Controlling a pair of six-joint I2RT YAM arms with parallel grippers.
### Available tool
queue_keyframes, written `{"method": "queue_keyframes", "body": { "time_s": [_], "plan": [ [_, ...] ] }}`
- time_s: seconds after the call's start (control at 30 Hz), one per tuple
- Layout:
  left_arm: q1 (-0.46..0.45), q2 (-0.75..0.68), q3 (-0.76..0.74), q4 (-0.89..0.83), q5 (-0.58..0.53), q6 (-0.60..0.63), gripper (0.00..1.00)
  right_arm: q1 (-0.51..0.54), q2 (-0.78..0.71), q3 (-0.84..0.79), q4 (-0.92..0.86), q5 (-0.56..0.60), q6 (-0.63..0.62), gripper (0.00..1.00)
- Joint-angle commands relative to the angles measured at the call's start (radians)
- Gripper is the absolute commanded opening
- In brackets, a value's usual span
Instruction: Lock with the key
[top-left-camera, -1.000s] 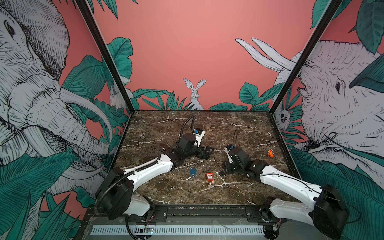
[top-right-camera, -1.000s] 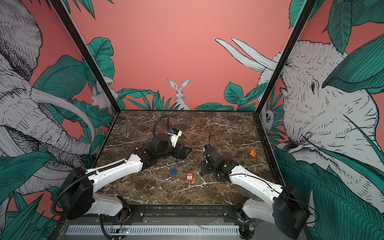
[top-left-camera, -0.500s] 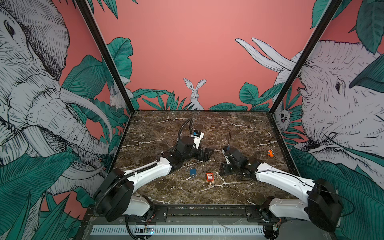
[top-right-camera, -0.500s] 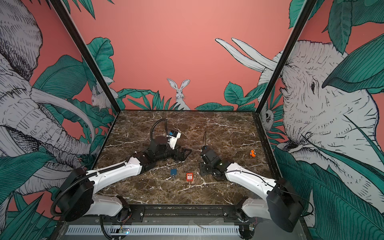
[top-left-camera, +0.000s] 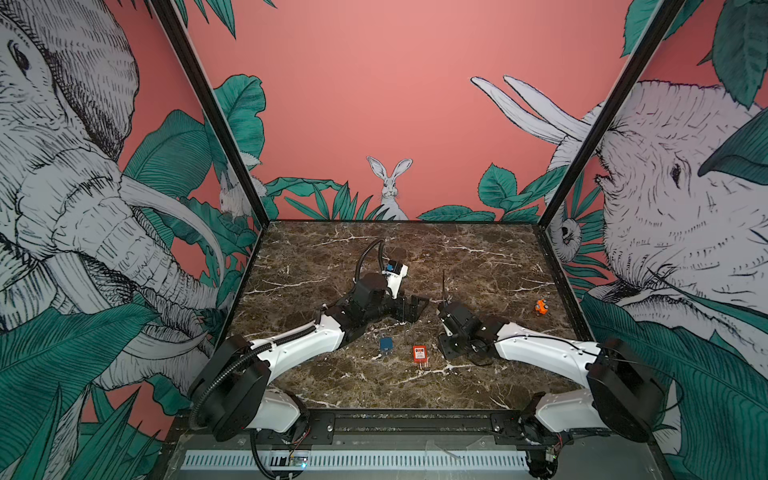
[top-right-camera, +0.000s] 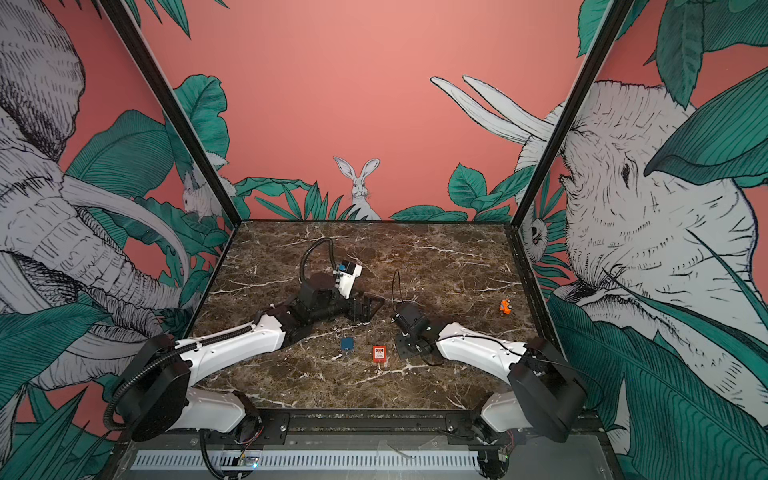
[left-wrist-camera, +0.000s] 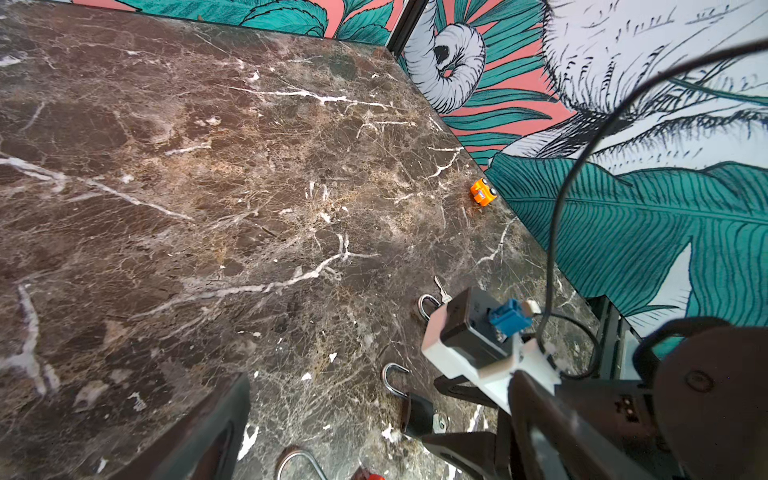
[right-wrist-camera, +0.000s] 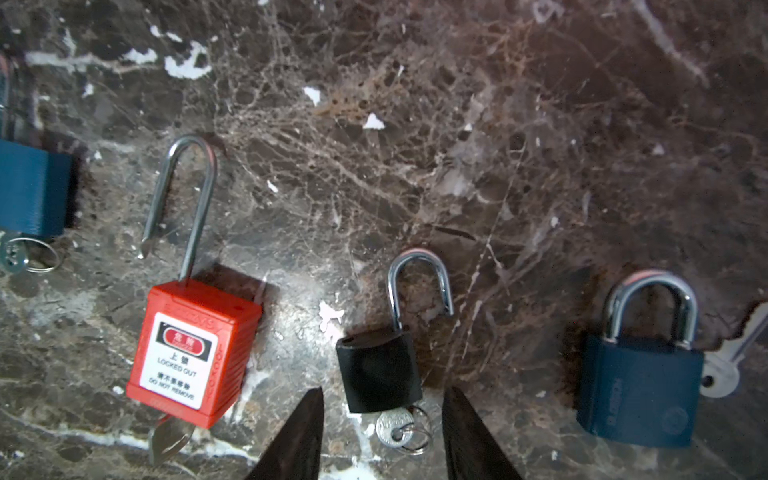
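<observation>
In the right wrist view a small black padlock (right-wrist-camera: 378, 370) lies flat on the marble with its shackle swung open. Its silver key (right-wrist-camera: 395, 426), on a ring, sits in the bottom of the body. My right gripper (right-wrist-camera: 382, 399) is open, and its two dark fingertips (right-wrist-camera: 309, 419) stand either side of that key without touching it. In both top views the right gripper (top-left-camera: 452, 349) (top-right-camera: 405, 347) points down and hides the black padlock. My left gripper (top-left-camera: 409, 309) hovers wide open and empty just beyond it. The left wrist view shows the black padlock (left-wrist-camera: 417, 411) from the side.
A red padlock (right-wrist-camera: 193, 353) (top-left-camera: 420, 354) with a raised shackle and a key lies left of the black one. A dark blue padlock (right-wrist-camera: 640, 390) with a loose key (right-wrist-camera: 723, 374) lies to its right. Another blue padlock (top-left-camera: 386, 344) and an orange toy car (top-left-camera: 541, 307) also sit on the marble.
My right arm has come down a little, bringing its gripper over the black padlock beside the red one. The left arm has barely moved.
</observation>
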Motion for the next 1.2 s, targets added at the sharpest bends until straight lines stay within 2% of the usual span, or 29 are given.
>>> {"method": "queue_keyframes", "body": {
  "time_s": [0.0,0.67,0.9,1.17],
  "plan": [
    [0.003,0.005,-0.012,0.03,0.011,-0.007,0.98,0.009,0.015,-0.006,-0.003,0.015,-0.009,0.45],
    [0.002,-0.009,-0.038,0.035,0.008,-0.01,0.98,0.018,0.144,-0.004,0.064,0.041,-0.011,0.44],
    [0.004,-0.015,-0.041,0.029,0.003,-0.008,0.98,0.017,0.146,-0.023,0.068,0.037,-0.001,0.39],
    [0.01,-0.017,-0.044,0.02,-0.007,-0.019,0.98,0.017,0.075,-0.047,0.058,0.04,-0.009,0.3]
  ]
}}
